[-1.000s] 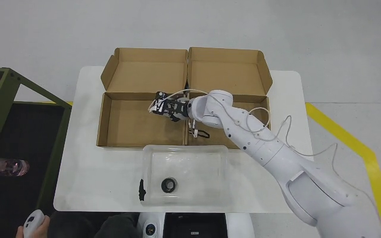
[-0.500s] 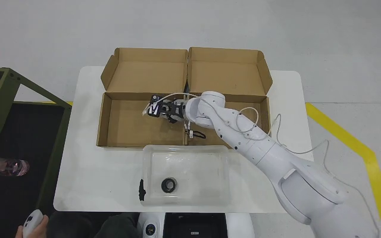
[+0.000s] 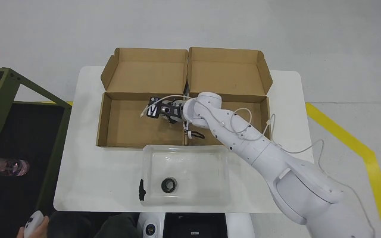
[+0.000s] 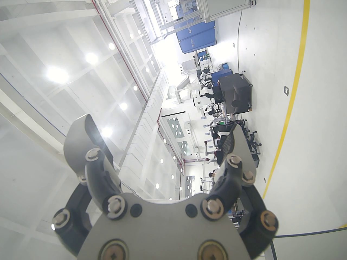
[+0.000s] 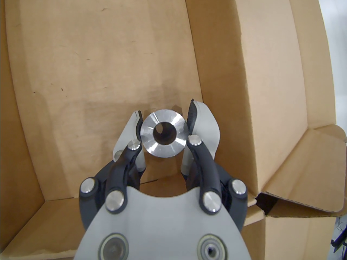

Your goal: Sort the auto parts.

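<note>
Right gripper (image 5: 165,116) clamped on a metal bushing (image 5: 164,134).
It hangs above the left cardboard box's (image 3: 128,125) floor, fingers snug on the part's sides; a black ring (image 3: 170,185) lies in the clear bin (image 3: 184,153).

From above, what the right claw (image 3: 149,110) gripped was too small to tell, and the arm hid much of the floor of the right box (image 3: 226,74). The dark ring (image 3: 170,185) in the clear bin (image 3: 225,178) was too small to identify. In the right wrist view the metal part (image 5: 164,133) showed its bored end face; the rest lay hidden behind it.
</note>
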Available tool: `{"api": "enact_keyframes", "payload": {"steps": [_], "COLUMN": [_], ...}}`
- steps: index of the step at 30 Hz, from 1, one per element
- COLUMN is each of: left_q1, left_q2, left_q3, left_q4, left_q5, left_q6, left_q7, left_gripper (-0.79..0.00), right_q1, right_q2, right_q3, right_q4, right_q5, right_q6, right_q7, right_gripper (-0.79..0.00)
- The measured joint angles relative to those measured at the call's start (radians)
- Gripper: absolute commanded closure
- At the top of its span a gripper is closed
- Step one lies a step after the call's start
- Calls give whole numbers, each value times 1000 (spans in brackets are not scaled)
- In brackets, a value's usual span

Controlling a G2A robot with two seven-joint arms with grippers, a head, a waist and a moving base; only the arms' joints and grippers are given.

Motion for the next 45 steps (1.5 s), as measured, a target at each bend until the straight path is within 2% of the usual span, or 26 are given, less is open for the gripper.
{"api": "enact_keyframes", "payload": {"steps": [9, 21, 31, 37, 45], "left_q1": [0, 0, 0, 0, 0], "left_q2": [0, 0, 0, 0, 0], "left_q3": [0, 0, 0, 0, 0], "left_q4": [0, 0, 0, 0, 0], "left_q5": [0, 0, 0, 0, 0], "left_q6": [0, 0, 0, 0, 0], "left_q7": [0, 0, 0, 0, 0], "left_gripper": [-785, -785, -785, -785, -785], "right_q1": [-5, -81, -281, -407, -546], "right_q2": [5, 61, 137, 173, 209], "right_q3": [45, 174, 324, 376, 420], "right_q4": [-38, -271, -570, -732, -882], "right_q5": [-18, -18, -12, -37, -66], "right_q6": [-22, -105, -201, -263, -324], "right_q7": [-33, -13, 17, 54, 81], "right_gripper": [-323, -320, -308, -311, -311]}}
